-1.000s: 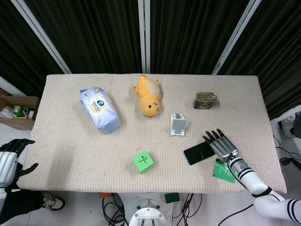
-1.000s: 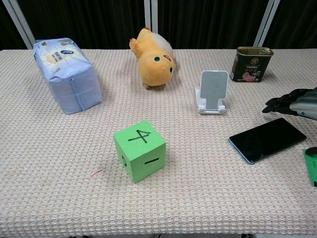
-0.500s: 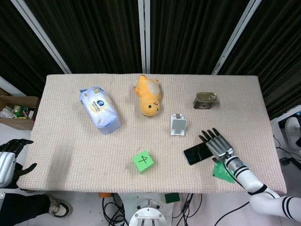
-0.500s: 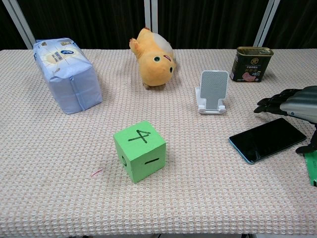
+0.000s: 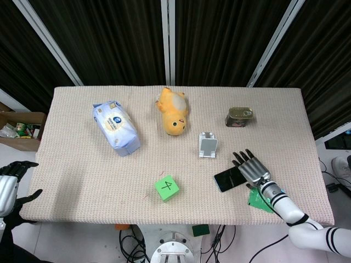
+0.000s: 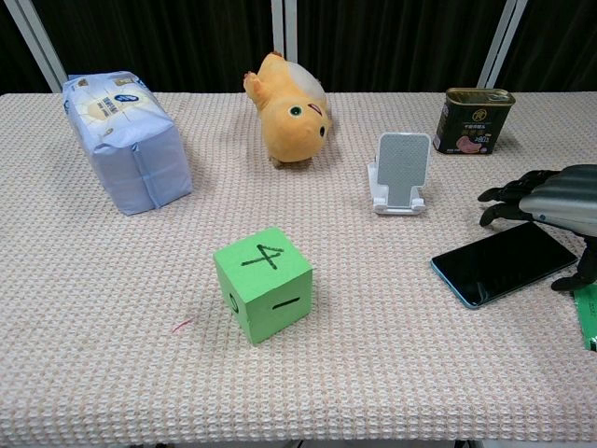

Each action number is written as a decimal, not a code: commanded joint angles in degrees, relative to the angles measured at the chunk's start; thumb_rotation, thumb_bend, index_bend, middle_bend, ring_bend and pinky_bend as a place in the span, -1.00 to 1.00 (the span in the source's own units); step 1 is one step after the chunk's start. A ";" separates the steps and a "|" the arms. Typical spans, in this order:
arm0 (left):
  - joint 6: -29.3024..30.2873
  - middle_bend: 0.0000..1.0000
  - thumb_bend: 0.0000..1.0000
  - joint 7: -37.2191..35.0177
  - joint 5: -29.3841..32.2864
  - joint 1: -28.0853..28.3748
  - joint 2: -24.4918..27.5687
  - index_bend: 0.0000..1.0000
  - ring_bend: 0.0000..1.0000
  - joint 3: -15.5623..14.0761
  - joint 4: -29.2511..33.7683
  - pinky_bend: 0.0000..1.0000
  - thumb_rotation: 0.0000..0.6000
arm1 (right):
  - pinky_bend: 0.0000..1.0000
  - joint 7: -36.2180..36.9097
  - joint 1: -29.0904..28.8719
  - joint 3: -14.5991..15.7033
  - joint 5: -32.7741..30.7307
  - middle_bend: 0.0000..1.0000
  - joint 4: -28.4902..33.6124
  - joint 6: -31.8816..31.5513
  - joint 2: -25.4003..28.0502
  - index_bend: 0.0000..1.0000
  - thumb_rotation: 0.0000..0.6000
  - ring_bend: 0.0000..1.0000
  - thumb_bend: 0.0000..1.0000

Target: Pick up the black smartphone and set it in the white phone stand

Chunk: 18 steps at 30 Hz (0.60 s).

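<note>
The black smartphone (image 5: 228,178) (image 6: 504,262) lies flat on the table near its front right. My right hand (image 5: 250,167) (image 6: 550,202) hovers over the phone's right end, fingers spread and pointing left, thumb hanging down by the phone's right edge; it holds nothing. The white phone stand (image 5: 208,146) (image 6: 400,174) stands upright just behind and left of the phone, with nothing in it. My left hand (image 5: 10,185) shows only in the head view, off the table's front left corner, fingers apart and holding nothing.
A green cube marked 4 (image 5: 166,187) (image 6: 263,284) sits front centre. Behind are a blue wipes pack (image 5: 116,127) (image 6: 127,140), an orange plush toy (image 5: 173,111) (image 6: 289,110) and a tin can (image 5: 239,116) (image 6: 477,120). A green packet (image 5: 260,199) (image 6: 587,315) lies at the right front edge.
My right hand has moved left and a little lower over the phone's right end, its thumb coming down beside the phone. The phone has not moved.
</note>
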<state>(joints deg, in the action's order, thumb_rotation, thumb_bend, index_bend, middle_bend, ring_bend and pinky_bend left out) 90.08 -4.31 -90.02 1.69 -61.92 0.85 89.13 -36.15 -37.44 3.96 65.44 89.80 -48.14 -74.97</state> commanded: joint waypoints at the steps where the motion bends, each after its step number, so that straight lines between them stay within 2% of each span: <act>1: 0.15 -0.34 -0.91 -0.21 0.06 -0.10 0.02 -0.39 -0.49 0.02 -0.13 -0.29 1.00 | -1.00 -0.40 0.04 0.06 0.03 -1.00 -0.15 -0.35 -0.31 -0.13 1.00 -1.00 -0.55; 6: 0.23 -0.34 -0.91 -0.43 -0.04 -0.14 0.00 -0.39 -0.49 -0.04 -0.37 -0.29 1.00 | -1.00 0.27 0.34 -0.02 0.27 -1.00 0.05 -0.98 -0.39 0.03 1.00 -1.00 -0.51; 9: 0.17 -0.34 -0.91 -0.52 -0.01 -0.10 -0.02 -0.39 -0.49 -0.01 -0.46 -0.29 1.00 | -1.00 1.27 0.62 -0.13 1.05 -1.00 0.11 -1.55 -0.24 0.21 1.00 -1.00 -0.44; 13: 0.10 -0.34 -0.91 -0.53 -0.09 0.00 -0.01 -0.39 -0.49 0.01 -0.44 -0.29 1.00 | -1.00 4.23 1.29 -0.34 3.37 -0.99 0.13 -2.68 0.11 0.47 1.00 -1.00 -0.38; 18: 0.18 -0.34 -0.91 -0.57 -0.17 0.05 -0.02 -0.39 -0.49 0.06 -0.40 -0.29 1.00 | -1.00 8.77 2.12 -0.20 6.89 -0.92 -0.22 -3.55 0.71 0.64 1.00 -1.00 -0.28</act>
<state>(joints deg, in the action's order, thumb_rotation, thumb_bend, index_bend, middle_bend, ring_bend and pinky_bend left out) 90.26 -4.87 -90.19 1.74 -61.94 0.90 88.73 -28.80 -35.73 3.71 71.09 89.75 -51.26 -74.58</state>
